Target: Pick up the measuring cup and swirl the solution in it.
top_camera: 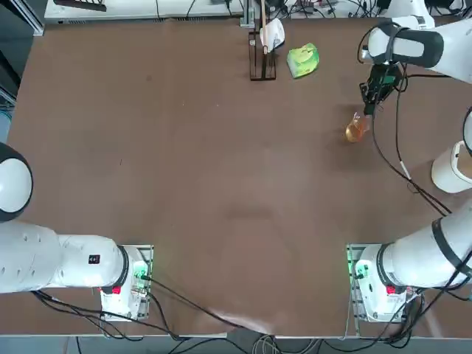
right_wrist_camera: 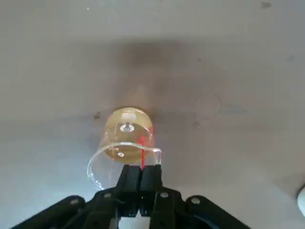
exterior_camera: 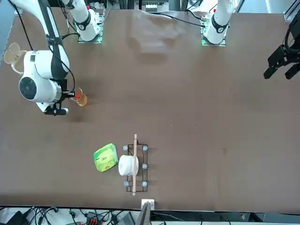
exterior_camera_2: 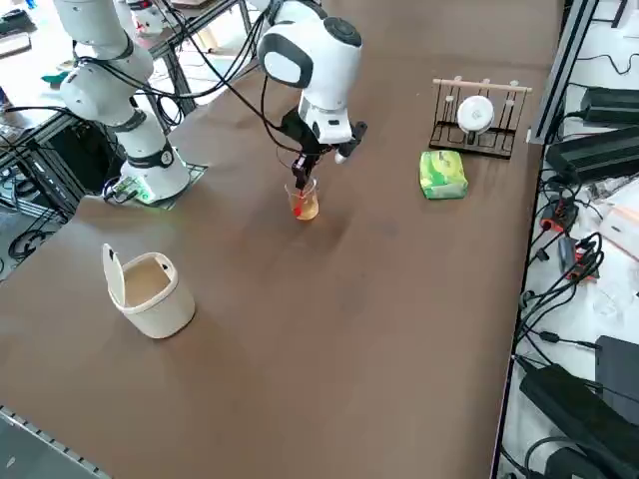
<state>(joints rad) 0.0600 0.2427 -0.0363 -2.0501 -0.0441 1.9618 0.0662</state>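
In the upper right of the top view, the right hand [top_camera: 366,108] pinches a thin red stirrer in the measuring cup [top_camera: 357,129], its two fingers [right_wrist_camera: 129,183] pressed narrow together on the stirrer. The cup stands below the hand on the brown surface [top_camera: 221,184], with the orange solution [exterior_camera_2: 306,208] pooled in its base. A green-yellow packet [top_camera: 303,60] lies well apart, beside a small wire rack [top_camera: 262,55].

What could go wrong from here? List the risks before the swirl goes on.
1. The right claw pinches only the thin red stirrer in the measuring cup; so thin a hold may let the stirrer slip or twist.
2. The cup has no lid, so a hard swirl could slosh the solution onto the table.
3. The cup seems to stand on the table; a knock might tip it.
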